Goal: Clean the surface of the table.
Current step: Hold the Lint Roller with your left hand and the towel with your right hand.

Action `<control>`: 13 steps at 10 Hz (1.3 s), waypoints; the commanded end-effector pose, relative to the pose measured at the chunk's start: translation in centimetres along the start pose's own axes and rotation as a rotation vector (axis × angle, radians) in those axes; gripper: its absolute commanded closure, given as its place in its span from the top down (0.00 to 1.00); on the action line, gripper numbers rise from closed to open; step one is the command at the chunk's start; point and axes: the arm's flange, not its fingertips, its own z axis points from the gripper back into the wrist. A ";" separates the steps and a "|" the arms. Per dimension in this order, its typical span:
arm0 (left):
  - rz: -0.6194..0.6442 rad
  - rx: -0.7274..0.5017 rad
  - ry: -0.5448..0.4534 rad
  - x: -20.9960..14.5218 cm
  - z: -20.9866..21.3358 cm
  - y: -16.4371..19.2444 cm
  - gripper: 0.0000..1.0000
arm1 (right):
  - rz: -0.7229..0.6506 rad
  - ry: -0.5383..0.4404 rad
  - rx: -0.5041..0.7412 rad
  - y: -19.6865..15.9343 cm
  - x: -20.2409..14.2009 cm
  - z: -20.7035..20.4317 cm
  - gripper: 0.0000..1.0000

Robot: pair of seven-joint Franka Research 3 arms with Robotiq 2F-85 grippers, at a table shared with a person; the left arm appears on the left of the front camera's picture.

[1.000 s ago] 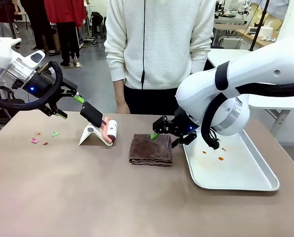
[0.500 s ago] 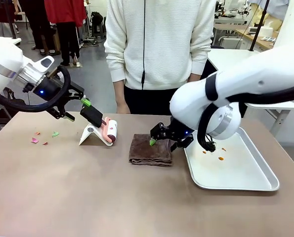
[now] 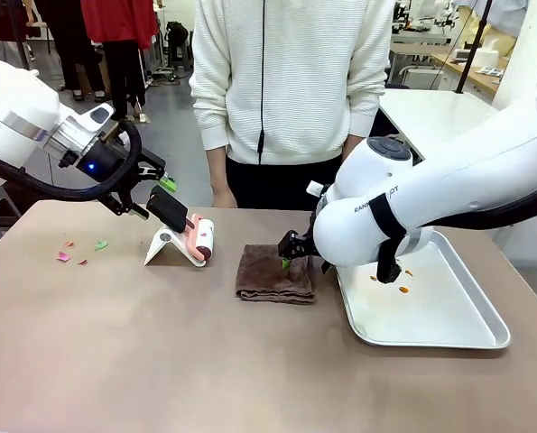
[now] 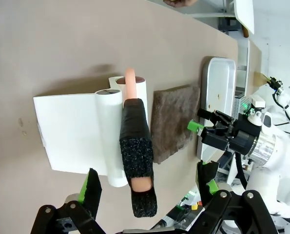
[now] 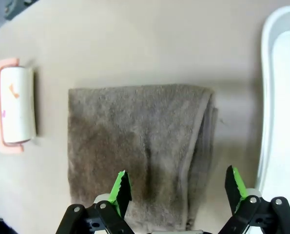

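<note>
The taupe-brown table [image 3: 160, 361] carries a lint roller [image 3: 199, 239] on a white stand [image 3: 162, 245], with its black-wrapped handle [image 3: 169, 209] sticking up to the left. My left gripper [image 3: 152, 198] is open at that handle's end. In the left wrist view the handle [image 4: 137, 165] lies between the spread fingers of the left gripper [image 4: 149, 185], untouched. A folded brown cloth [image 3: 268, 278] lies mid-table. My right gripper [image 3: 291, 259] hangs open just above its right part. The right wrist view shows the right gripper [image 5: 178, 187] over the cloth [image 5: 140, 141], fingers apart.
Small coloured paper scraps [image 3: 78, 251] lie on the table at far left. A shallow metal tray [image 3: 467, 338] with a few orange bits [image 3: 390, 280] sits right of the cloth. A person in a white top [image 3: 291, 81] stands at the far edge.
The left gripper has moved right, up to the roller's handle. The right gripper has moved lower over the cloth. Both stayed open.
</note>
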 end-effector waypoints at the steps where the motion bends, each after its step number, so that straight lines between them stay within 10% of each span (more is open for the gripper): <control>1: 0.030 -0.012 0.014 0.4 0.0 -0.3 1.00 | -0.025 0.013 -0.045 3.8 1.1 -0.8 1.00; 13: 0.047 0.005 0.031 0.6 -2.2 -2.2 1.00 | -0.076 0.053 -0.205 3.8 1.6 -2.7 1.00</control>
